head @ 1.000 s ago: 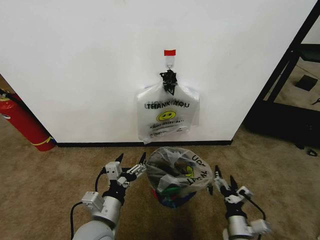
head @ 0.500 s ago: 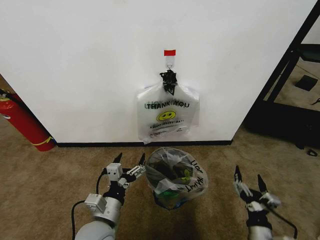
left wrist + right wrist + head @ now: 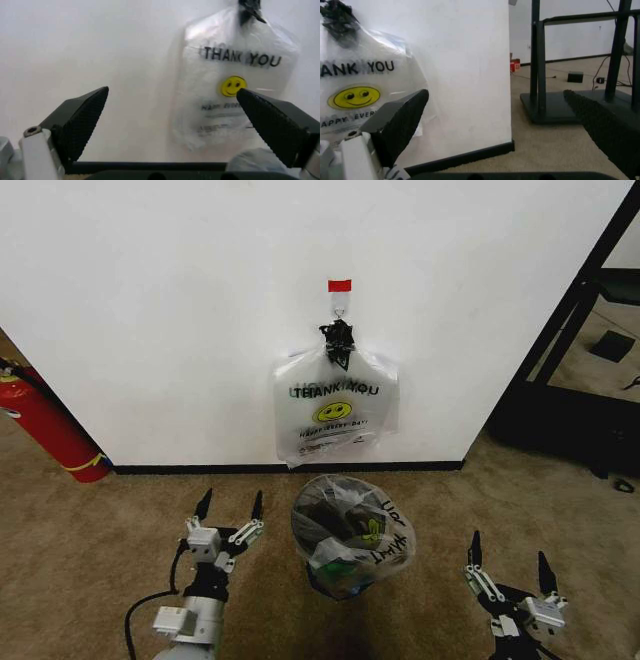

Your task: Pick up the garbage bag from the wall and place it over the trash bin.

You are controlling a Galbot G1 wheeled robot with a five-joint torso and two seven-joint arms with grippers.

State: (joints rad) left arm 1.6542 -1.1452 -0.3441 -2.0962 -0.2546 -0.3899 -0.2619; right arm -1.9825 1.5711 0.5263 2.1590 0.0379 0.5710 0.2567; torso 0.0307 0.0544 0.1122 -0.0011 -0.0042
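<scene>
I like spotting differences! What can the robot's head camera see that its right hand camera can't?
Head view: the trash bin wearing the garbage bag, the fire extinguisher, the left pincer. Both: the black stand and floor clutter behind it, the hanging bundle of bags, the wall, the open right pincer.

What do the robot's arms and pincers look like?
Both arms are silvery grey metal with white blocks at the wrists. The left pincer and the right pincer each have two thin, pointed black fingers with bumpy, textured pads. A black cable loops beside the left arm.
</scene>
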